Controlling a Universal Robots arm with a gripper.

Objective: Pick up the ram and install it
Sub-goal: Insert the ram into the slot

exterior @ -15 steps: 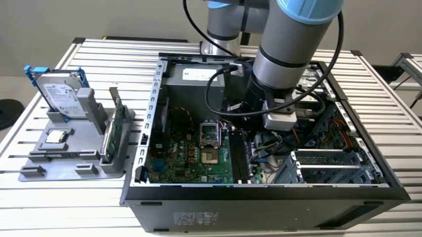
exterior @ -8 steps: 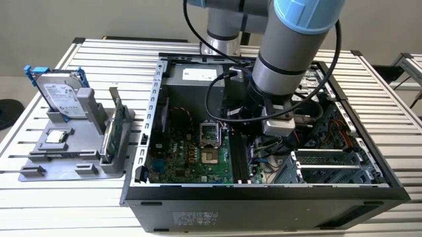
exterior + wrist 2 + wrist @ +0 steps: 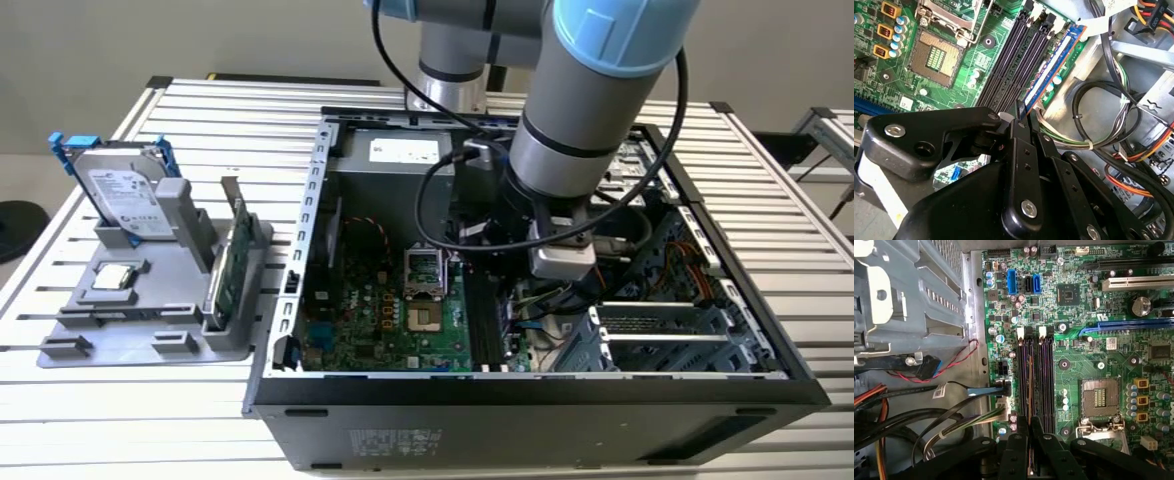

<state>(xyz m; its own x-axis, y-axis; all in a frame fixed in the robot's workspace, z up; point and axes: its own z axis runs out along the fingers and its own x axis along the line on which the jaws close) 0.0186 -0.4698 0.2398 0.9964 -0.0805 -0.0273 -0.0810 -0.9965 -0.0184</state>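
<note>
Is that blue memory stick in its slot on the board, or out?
Out: the ram stands on edge above the empty slots, held by the pincer.

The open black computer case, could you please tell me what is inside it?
Inside the open black computer case: a green motherboard, black memory slots, the long thin blue ram stick held above them, cables, and the gripper. The arm hides part of the interior.

The arm (image 3: 587, 110) is a thick grey tube with a pale blue joint cap (image 3: 621, 30) at the top; black cables (image 3: 427, 190) loop loosely down its side; a silver-grey block (image 3: 563, 255) sits at the wrist; the gripper (image 3: 1021, 117) is matt black, built of flat jointed links with rounded ends, pinned by silver hex screws (image 3: 895, 131) in both wrist views.
</note>
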